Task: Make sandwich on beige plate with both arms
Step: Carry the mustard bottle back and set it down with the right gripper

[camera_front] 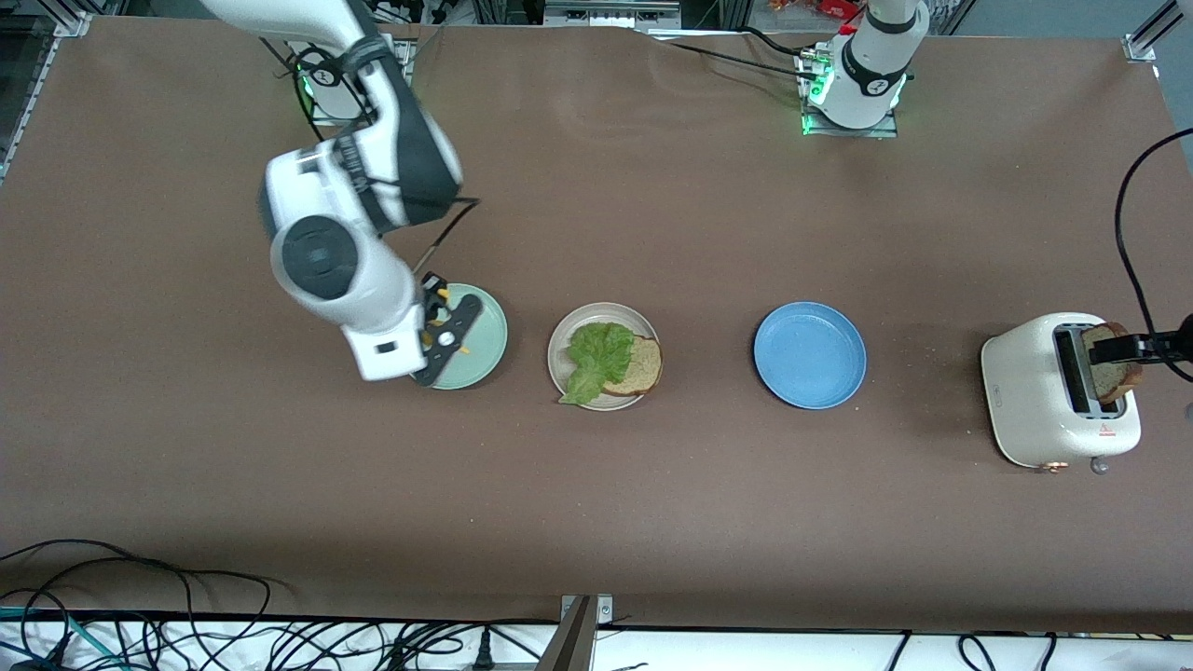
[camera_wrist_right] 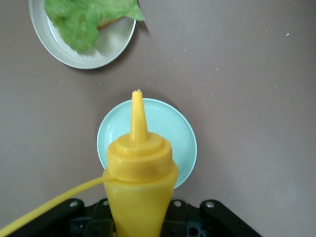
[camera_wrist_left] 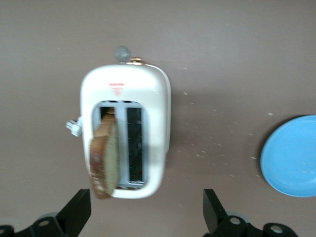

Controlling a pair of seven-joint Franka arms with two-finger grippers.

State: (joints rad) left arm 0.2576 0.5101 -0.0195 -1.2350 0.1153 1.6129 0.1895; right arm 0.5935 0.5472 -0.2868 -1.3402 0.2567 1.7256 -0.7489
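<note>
The beige plate (camera_front: 559,347) holds one bread slice (camera_front: 643,365) with a ruffled lettuce leaf (camera_front: 596,359) lying over it. A second bread slice (camera_wrist_left: 104,158) sticks up from a slot of the white toaster (camera_wrist_left: 126,94). My left gripper (camera_wrist_left: 146,202) hangs over the toaster, open, with nothing between its fingers (camera_wrist_left: 76,212). My right gripper (camera_wrist_right: 140,222) is shut on a yellow squeeze bottle (camera_wrist_right: 140,182) over the mint-green plate (camera_wrist_right: 173,128), and the nozzle points at that plate. The bottle is mostly hidden under the right hand in the front view.
A blue plate (camera_front: 809,354) lies between the beige plate and the toaster (camera_front: 1035,391). The mint-green plate (camera_front: 486,347) sits beside the beige plate toward the right arm's end. Cables run along the table edge nearest the front camera.
</note>
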